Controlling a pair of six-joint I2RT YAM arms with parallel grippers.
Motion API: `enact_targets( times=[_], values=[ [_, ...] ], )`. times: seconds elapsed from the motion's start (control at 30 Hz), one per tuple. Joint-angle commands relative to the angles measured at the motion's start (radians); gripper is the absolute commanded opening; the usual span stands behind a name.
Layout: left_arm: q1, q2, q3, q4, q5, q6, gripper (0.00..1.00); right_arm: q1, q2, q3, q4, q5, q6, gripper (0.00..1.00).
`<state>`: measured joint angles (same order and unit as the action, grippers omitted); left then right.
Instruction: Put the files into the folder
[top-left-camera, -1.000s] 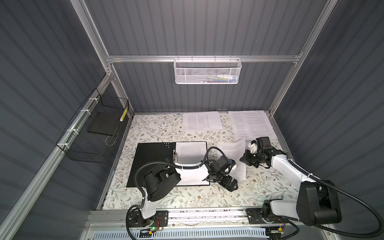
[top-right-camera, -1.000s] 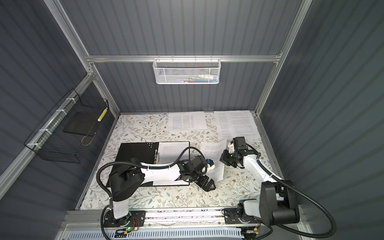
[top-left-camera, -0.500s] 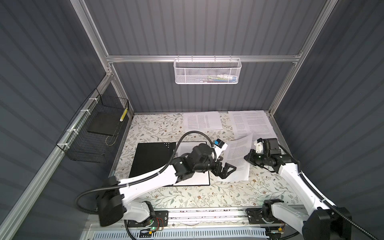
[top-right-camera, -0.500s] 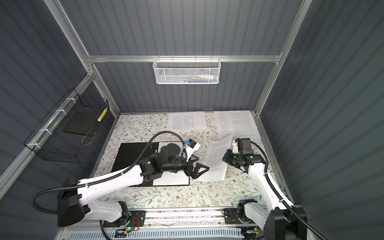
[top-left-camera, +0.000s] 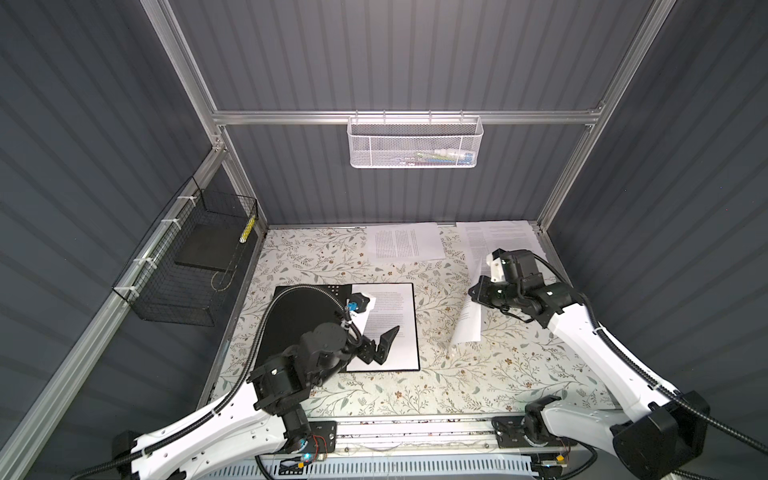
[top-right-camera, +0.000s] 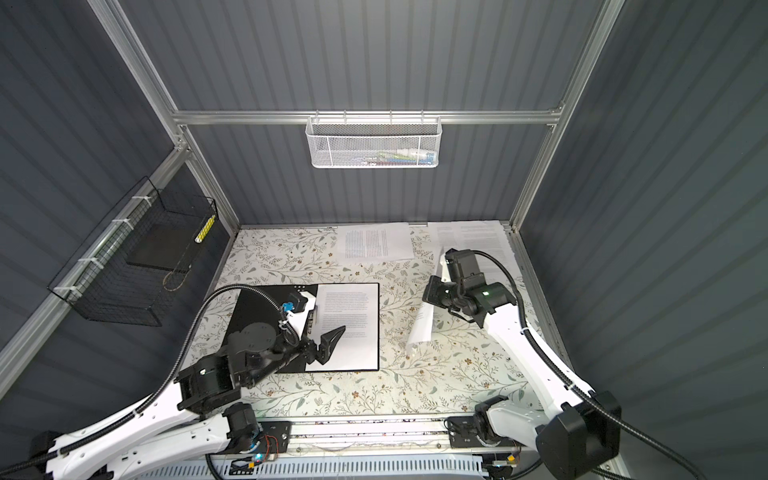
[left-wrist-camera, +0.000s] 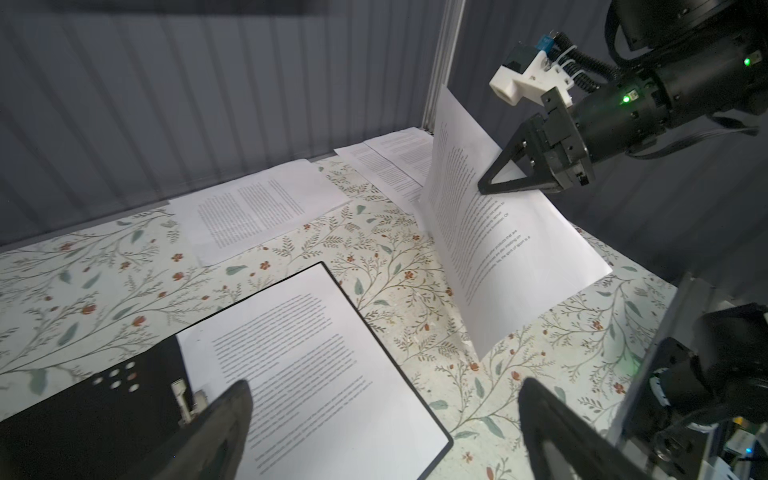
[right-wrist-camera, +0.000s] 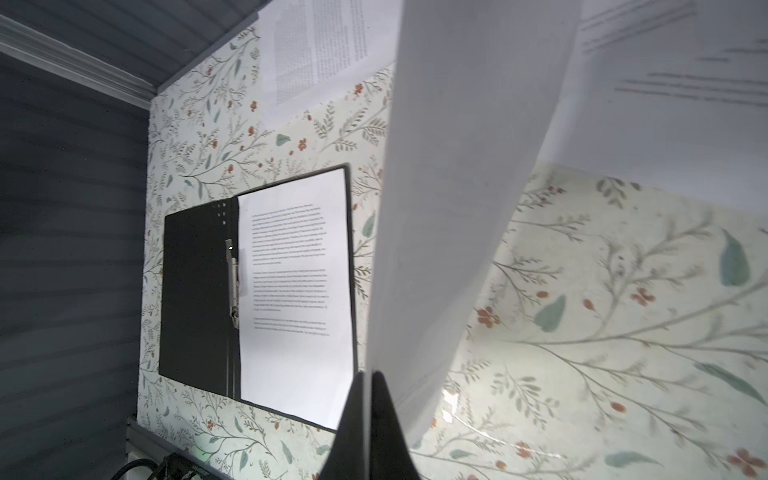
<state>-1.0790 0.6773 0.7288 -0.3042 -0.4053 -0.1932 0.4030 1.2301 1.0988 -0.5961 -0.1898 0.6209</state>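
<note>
Far left, a black wire basket (top-left-camera: 187, 266) hangs on the side wall with a dark slab (top-left-camera: 205, 247) in it, its surface too dim to read. The folder (top-left-camera: 303, 316) lies open on the table, left of centre, and the left arm hides much of its near corner. A filed sheet (top-left-camera: 395, 316) lies flat on its right half. The left gripper (top-left-camera: 383, 347) hovers above that sheet with jaws spread wide, holding nothing. To the right, the right gripper (left-wrist-camera: 484, 189) is clamped on the edge of a held sheet (top-left-camera: 467, 320), which hangs steeply tilted beside the folder – whether its lower corner touches the table I cannot tell. More back sheets (top-left-camera: 405, 245) lie flat by the rear wall, the rightmost partly covered by the right arm. The mesh basket (top-left-camera: 415, 141) contents are indistinct. The surface is a floral cloth (top-left-camera: 457, 386), and the room has dark ribbed walls (top-left-camera: 374, 62) on an aluminium frame (top-left-camera: 415, 117).
</note>
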Motion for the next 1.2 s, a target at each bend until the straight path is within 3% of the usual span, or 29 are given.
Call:
enact_targets(
  times=[0.0,0.13,0.33,0.57,0.7,0.8,0.93,1.17],
  values=[
    [0.002,-0.025,-0.048,-0.091,-0.186,0.018,1.00,0.088,0.080,0.099,0.036,0.026,0.040,0.00],
    [0.002,-0.012,-0.026,-0.104,-0.254,0.012,1.00,0.194,0.207,0.232,0.089,0.005,0.077,0.00],
    [0.002,0.010,-0.024,-0.105,-0.229,0.031,1.00,0.281,0.323,0.342,0.202,-0.124,0.129,0.00],
    [0.023,0.024,-0.010,-0.094,-0.179,0.051,1.00,0.203,0.337,0.123,0.311,-0.075,0.151,0.00],
    [0.066,0.034,-0.005,-0.098,-0.118,0.034,1.00,0.180,0.456,0.011,0.386,-0.067,0.120,0.00],
    [0.091,0.052,0.001,-0.104,-0.074,0.023,1.00,0.191,0.540,-0.018,0.417,-0.065,0.125,0.00],
    [0.096,0.094,0.027,-0.136,-0.061,0.011,1.00,0.222,0.544,-0.079,0.497,-0.054,0.174,0.00],
    [0.117,0.143,0.049,-0.149,-0.032,0.006,1.00,0.279,0.580,-0.036,0.465,-0.025,0.217,0.00]
  ],
)
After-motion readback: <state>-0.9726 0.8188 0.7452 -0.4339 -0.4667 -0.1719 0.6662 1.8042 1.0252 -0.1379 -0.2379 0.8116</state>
